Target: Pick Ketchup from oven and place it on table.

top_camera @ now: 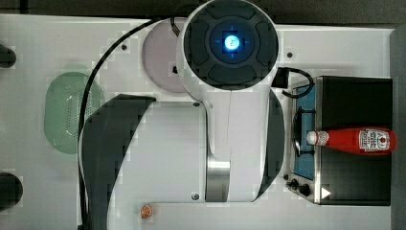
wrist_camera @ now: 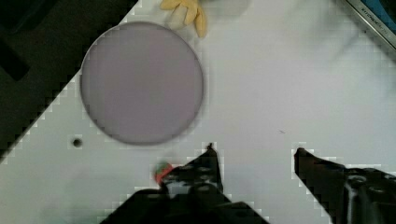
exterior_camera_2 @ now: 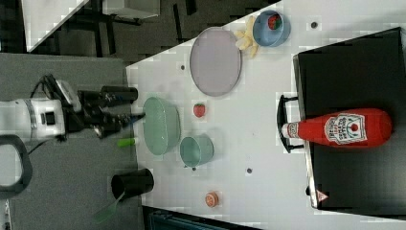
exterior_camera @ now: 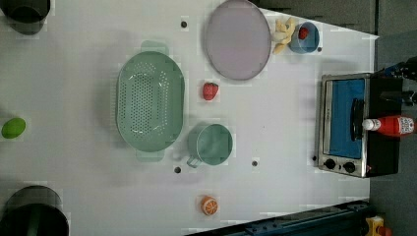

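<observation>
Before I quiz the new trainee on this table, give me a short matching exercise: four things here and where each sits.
Things:
1. ketchup
2. strawberry
3. mug
4. orange slice

Places, as the left view shows them:
a. beside the colander, by its lower right
b. near the table's lower edge
c. lying on top of the oven
d. between the colander and the plate

Pairs: 1-c, 2-d, 3-a, 4-b
</observation>
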Controlling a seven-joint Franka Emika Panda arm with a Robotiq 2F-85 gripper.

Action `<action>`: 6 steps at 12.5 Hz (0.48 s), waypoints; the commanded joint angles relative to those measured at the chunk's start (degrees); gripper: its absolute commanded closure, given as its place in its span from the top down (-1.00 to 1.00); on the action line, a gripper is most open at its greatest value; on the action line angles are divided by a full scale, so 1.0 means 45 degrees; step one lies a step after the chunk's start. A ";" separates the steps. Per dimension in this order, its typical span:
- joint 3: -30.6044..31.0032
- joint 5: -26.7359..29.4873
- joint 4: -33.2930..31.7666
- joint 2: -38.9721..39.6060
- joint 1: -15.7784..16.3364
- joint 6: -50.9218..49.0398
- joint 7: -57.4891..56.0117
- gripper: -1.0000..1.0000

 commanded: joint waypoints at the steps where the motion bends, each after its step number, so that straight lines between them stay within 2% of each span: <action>1: -0.0200 -0.0245 -0.2597 -0.4719 -0.0406 -0.2769 -0.0285 0.58; 3: -0.0242 -0.0257 -0.2598 -0.4716 -0.0416 -0.2767 -0.0285 0.99; 6: -0.0784 -0.0277 -0.2597 -0.4657 -0.0546 -0.2758 -0.0284 1.00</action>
